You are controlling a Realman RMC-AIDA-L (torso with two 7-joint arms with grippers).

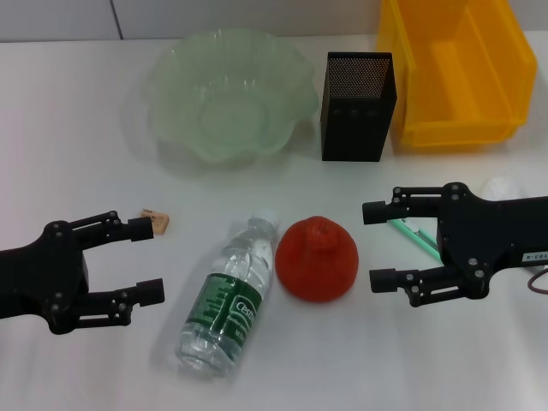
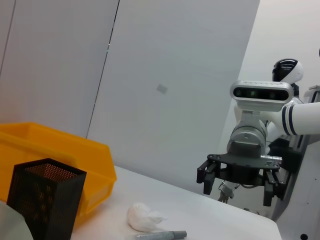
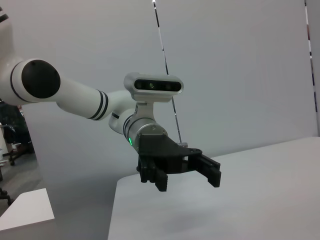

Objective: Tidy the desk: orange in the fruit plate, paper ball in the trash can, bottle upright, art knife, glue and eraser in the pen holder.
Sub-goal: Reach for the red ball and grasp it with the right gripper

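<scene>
The orange [image 1: 317, 257] rests on the desk [image 1: 68, 154] in the middle. Just left of it the bottle [image 1: 227, 295] lies on its side, cap pointing away from me. My left gripper [image 1: 152, 259] hovers open left of the bottle, with the tan eraser [image 1: 158, 220] by its far finger. My right gripper [image 1: 372, 245] hovers open right of the orange and covers part of the mint-green art knife [image 1: 415, 238]. The paper ball [image 2: 142, 217] and the grey glue [image 2: 162, 234] lie behind that gripper. At the back stand the fruit plate [image 1: 171, 68], pen holder [image 1: 357, 107] and trash can [image 1: 458, 68].
A dark cable loop [image 1: 539, 282] shows at the right edge beside the right arm. The pen holder stands close between the fruit plate and the trash can. The desk's far corner [image 2: 270, 225] lies beyond the paper ball.
</scene>
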